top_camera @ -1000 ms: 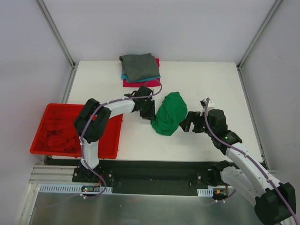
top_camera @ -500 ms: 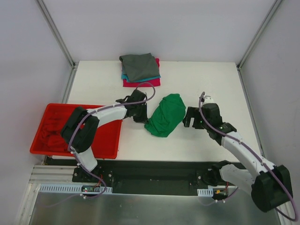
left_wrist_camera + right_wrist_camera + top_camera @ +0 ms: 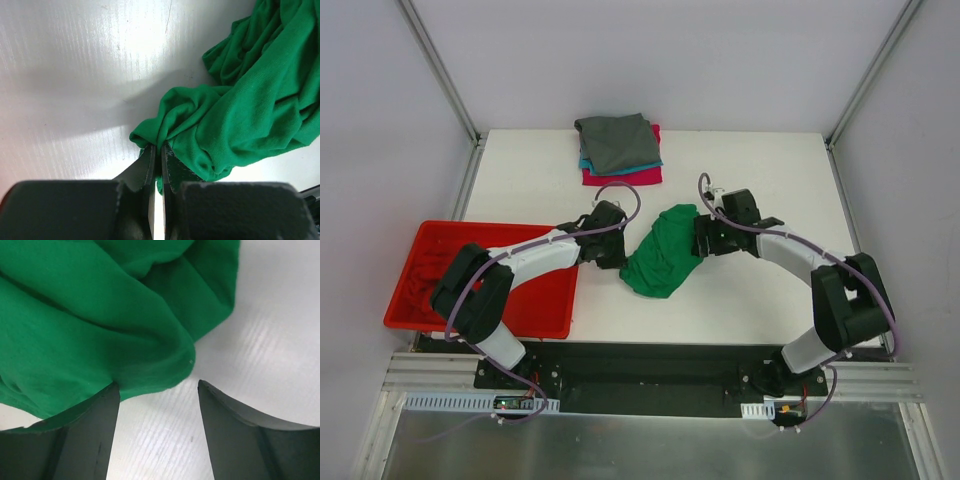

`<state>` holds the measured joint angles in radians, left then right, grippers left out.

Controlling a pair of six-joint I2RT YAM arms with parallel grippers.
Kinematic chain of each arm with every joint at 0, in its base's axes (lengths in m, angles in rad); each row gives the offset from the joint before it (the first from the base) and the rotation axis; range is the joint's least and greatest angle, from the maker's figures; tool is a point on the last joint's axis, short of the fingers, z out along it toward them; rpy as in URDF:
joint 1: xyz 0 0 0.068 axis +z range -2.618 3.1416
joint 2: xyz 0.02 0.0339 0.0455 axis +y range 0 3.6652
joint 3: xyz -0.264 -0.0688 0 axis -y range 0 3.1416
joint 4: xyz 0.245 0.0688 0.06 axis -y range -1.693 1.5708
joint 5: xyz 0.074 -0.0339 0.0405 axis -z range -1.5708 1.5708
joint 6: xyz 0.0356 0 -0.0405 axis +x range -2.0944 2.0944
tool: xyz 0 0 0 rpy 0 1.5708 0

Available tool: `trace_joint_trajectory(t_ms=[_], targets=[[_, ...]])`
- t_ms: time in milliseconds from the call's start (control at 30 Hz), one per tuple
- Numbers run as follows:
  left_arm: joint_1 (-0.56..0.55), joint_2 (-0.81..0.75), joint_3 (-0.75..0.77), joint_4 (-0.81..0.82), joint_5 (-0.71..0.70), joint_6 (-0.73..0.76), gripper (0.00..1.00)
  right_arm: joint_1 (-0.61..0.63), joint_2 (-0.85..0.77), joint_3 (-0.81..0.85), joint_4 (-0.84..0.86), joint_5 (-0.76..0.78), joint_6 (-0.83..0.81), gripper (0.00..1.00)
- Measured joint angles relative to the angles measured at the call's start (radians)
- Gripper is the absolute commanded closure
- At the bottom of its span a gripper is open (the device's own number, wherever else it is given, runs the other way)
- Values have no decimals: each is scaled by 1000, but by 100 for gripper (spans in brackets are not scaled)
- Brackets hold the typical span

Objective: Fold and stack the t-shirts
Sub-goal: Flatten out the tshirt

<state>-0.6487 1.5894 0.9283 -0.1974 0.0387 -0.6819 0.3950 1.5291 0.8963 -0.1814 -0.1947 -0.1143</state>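
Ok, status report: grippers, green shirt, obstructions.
Left gripper shut on green shirt edge. Right gripper open at its opposite side. Shirt crumpled, unfolded. Folded stack apart, far edge.

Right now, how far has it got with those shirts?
Done: a folded stack at the far edge, holding a grey shirt, teal shirt and magenta shirt. In hand: the green shirt lies crumpled, the left hand shut on its edge, the right hand open at the other side. Left: folding it, stacking it, then what looks like red cloth in the red bin.
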Motion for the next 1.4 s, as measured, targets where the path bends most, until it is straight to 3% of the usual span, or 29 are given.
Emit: trace_joint_trajectory(t_ms=[33,167,200,333,567,867,1167,1400], targets=[[0,0,0,0,0,-3,100,0,14,2,6,-15,-10,48],[0,1,0,0,0,-8,100,-1,78,30,34,-78,-46,47],[0,1,0,0,-1,-8,100,-3,93,41,38,-92,-56,51],[0,2,0,-1,-4,-11,100,-6,146,87,57,-142,-85,99],[0,0,2,-4,-48,-9,100,-8,98,63,84,-165,-77,99],[0,-140,175,-68,-69,46,100,-8,-307,79,-50,-153,-58,99],[0,-393,562,-74,-73,190,100,-8,-594,458,-298,-142,-69,99],[0,-425,793,-87,18,281,100,-8,-658,730,-370,-249,-74,99]])
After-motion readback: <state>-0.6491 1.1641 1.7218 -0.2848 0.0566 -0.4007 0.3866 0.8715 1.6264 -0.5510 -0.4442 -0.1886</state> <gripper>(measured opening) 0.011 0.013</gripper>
